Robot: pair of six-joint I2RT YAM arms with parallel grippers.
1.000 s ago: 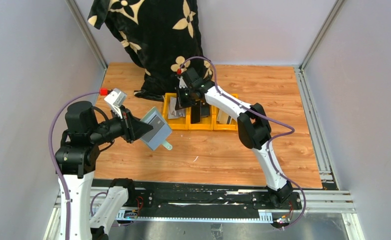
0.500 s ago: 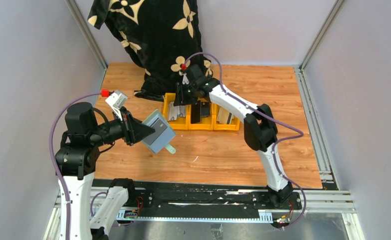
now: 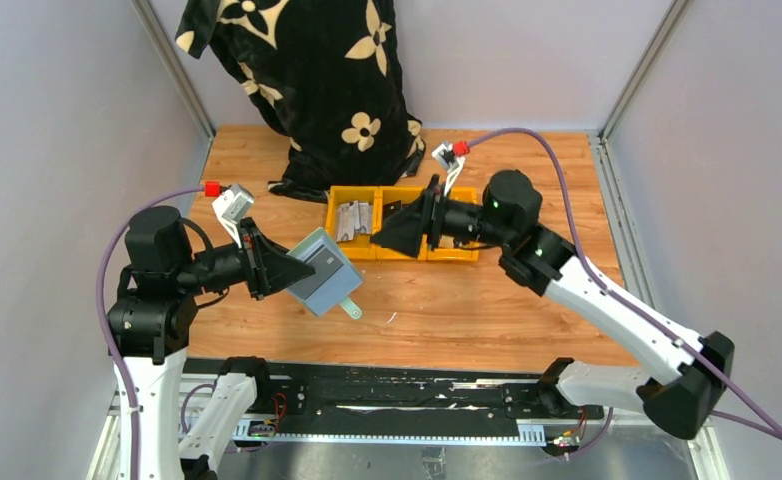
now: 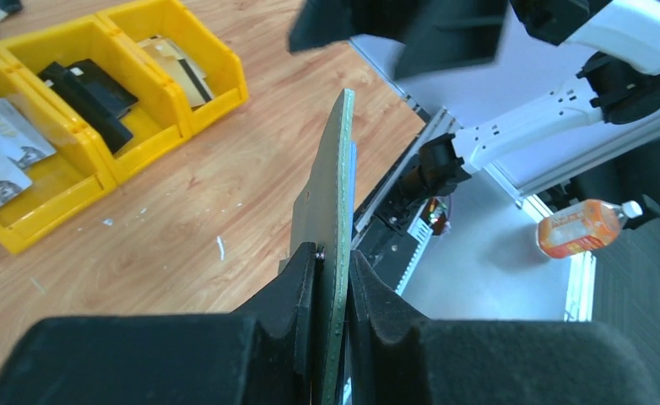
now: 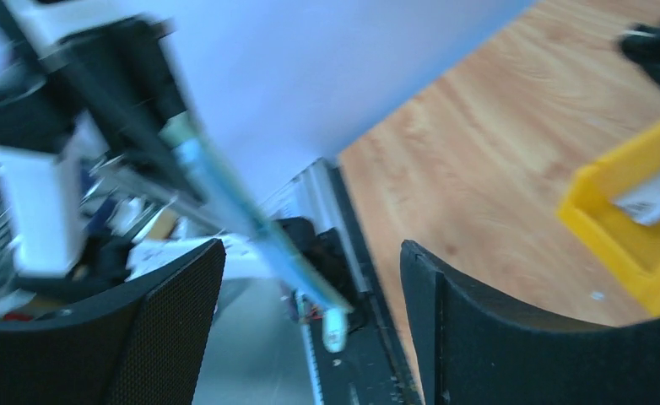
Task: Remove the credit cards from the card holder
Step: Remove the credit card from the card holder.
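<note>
My left gripper is shut on the sage-green card holder, held up above the table with its snap tab hanging down. In the left wrist view the card holder stands edge-on between the closed fingers. Credit cards lie in the yellow bins: black ones and a tan one, beside folded grey banknotes. My right gripper hovers open over the bins and points left at the holder. Its blurred wrist view shows the card holder beyond the empty open jaws.
Three joined yellow bins sit mid-table. A black cloth with cream flowers hangs at the back. Grey walls close in both sides. A black rail runs along the near edge. An orange bottle lies off the table.
My right arm pulled back from the bins, swung round to face left and opened its jaws. The left gripper carried the card holder slightly right.
</note>
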